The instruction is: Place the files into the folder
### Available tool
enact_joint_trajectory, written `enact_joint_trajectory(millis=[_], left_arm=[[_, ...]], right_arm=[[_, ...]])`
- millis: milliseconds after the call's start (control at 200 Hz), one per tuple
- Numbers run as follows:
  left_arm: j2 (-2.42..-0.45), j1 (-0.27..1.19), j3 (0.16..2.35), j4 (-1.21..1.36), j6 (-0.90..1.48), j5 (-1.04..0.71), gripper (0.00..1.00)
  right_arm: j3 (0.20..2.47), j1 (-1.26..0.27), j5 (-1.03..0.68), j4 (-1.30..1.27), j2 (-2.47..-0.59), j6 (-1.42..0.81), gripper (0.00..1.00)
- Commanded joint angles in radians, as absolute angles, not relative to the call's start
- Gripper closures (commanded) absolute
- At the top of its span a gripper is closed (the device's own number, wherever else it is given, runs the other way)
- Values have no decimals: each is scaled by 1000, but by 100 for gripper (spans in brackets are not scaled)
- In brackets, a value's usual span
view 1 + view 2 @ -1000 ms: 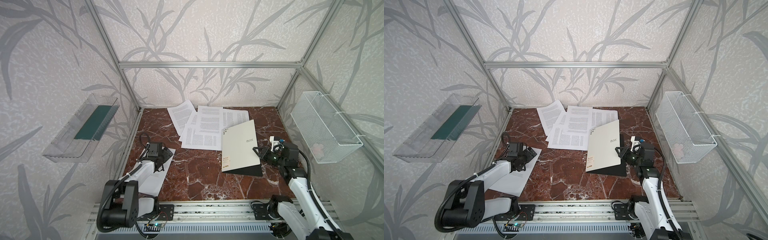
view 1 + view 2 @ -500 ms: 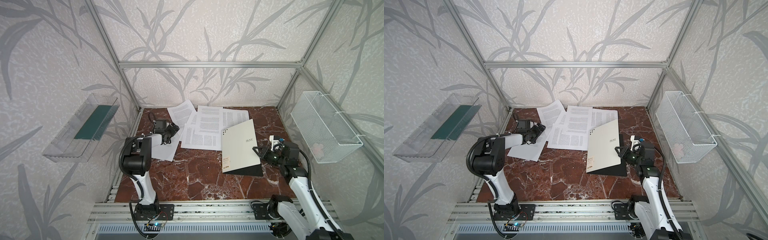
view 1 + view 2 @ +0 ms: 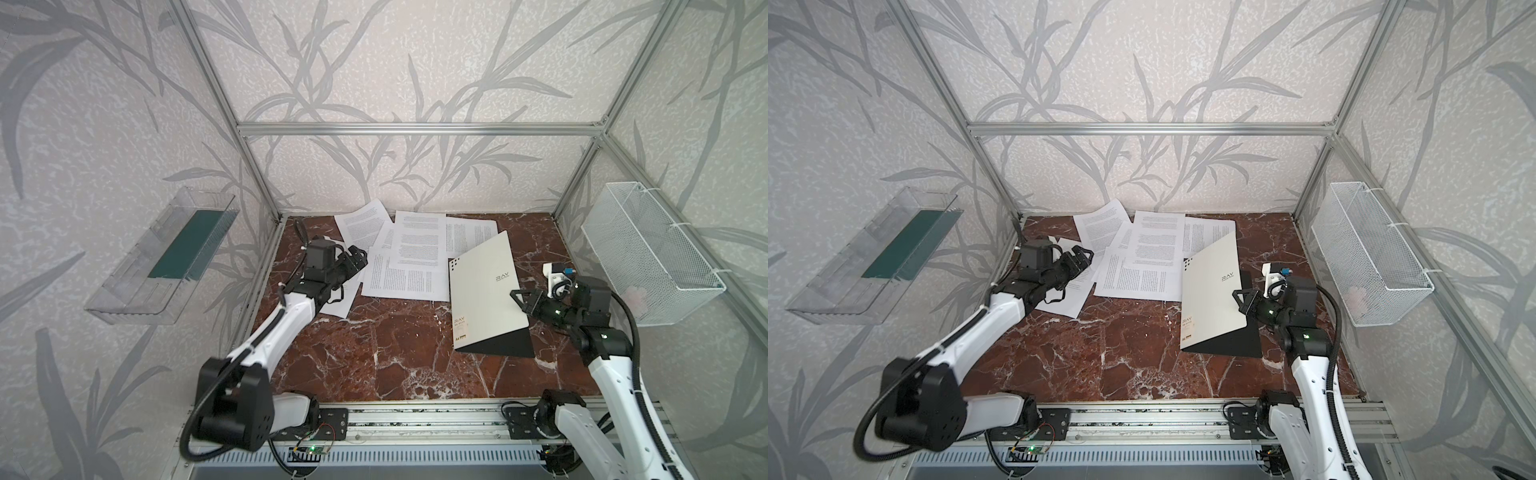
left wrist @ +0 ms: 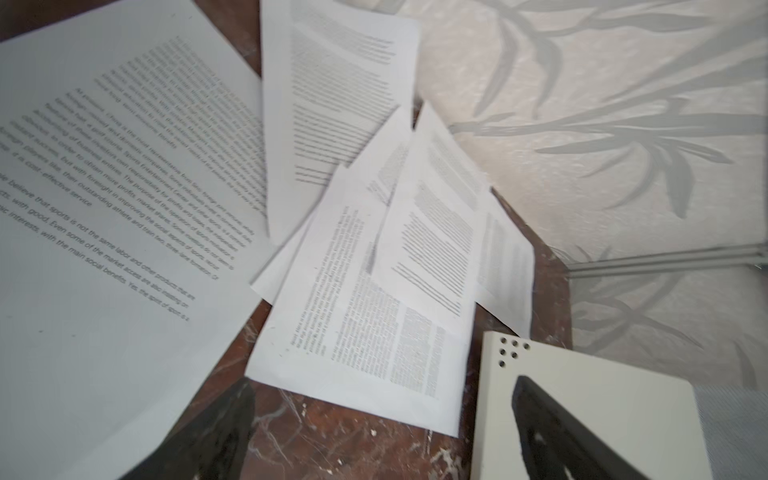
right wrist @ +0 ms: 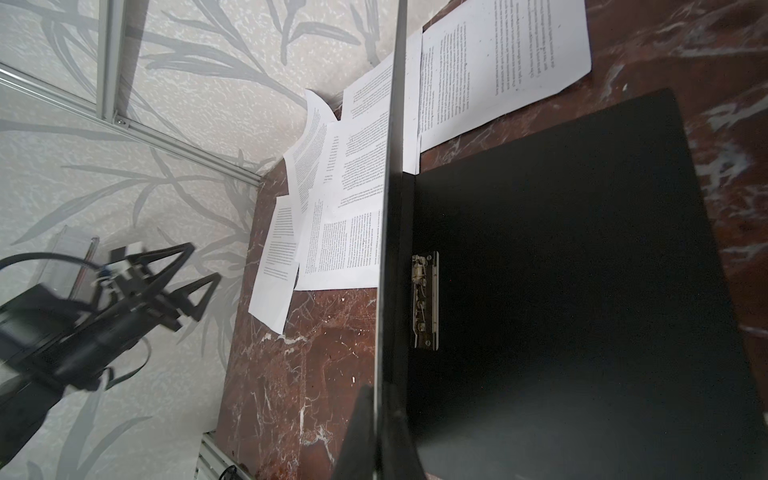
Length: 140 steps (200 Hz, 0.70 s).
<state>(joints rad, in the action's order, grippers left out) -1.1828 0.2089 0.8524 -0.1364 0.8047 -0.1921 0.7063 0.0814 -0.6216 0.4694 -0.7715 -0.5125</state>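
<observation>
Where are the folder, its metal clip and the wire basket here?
folder (image 3: 482, 303), in a top view, on its raised off-white cover.
metal clip (image 5: 426, 299), right wrist view, middle of the clip.
wire basket (image 3: 1343, 257), in a top view, on its mesh side wall.

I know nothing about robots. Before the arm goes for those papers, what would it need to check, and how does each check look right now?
1. Folder cover held up: ok, right gripper is shut on its edge.
2. Room inside: ok, the black inside is bare but for the clip.
3. Left gripper free: ok, open and empty.
4. Files near it: ok, it hangs over the sheets at their left end.
5. One sheet easy to take alone: cannot tell, they overlap.
6. Files in folder: not ok, none yet.
</observation>
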Motion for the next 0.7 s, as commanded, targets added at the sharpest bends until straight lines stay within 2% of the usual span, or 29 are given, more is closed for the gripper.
enact_joint_trajectory(millis=[0, 235, 535, 645, 695], left_arm=[[-1030, 247, 779, -285, 738, -124, 3], [-762, 261, 691, -463, 686, -130, 2], [-601, 312, 588, -523, 665, -129, 2], [-616, 319, 591, -510, 663, -143, 2], [-623, 319, 586, -497, 664, -150, 2]], right_arm=[[788, 36, -564, 551, -766, -443, 100], [831, -176, -364, 597, -765, -458, 100], [831, -347, -186, 599, -798, -483, 100], [805, -363, -221, 562, -775, -502, 73], [806, -368, -253, 550, -775, -508, 65]])
